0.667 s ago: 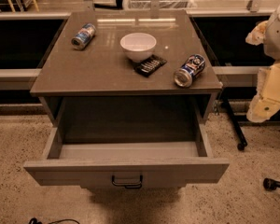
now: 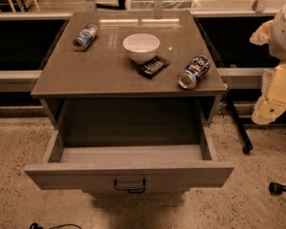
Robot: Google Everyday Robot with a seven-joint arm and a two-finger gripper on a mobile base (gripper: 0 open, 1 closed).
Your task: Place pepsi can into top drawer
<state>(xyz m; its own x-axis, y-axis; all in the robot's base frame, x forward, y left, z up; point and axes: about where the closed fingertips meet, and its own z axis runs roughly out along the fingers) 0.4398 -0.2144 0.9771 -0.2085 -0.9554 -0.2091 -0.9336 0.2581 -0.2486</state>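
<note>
The pepsi can [image 2: 194,71], dark blue with red and white marks, lies on its side near the right front edge of the cabinet top [image 2: 100,75], silver end toward me. The top drawer [image 2: 128,173] is pulled wide open below it, with a grey front panel, a dark bail handle [image 2: 129,185] and nothing inside. My gripper [image 2: 270,101] is part of the cream-and-white arm at the right edge of the view. It hangs beside the cabinet, right of the can, apart from it and holding nothing that shows.
A paler blue-and-silver can [image 2: 86,36] lies at the back left of the top. A white bowl [image 2: 141,46] stands in the middle, with a small dark packet [image 2: 153,67] in front of it. A black stand leg [image 2: 238,128] and caster [image 2: 275,188] are on the floor at the right.
</note>
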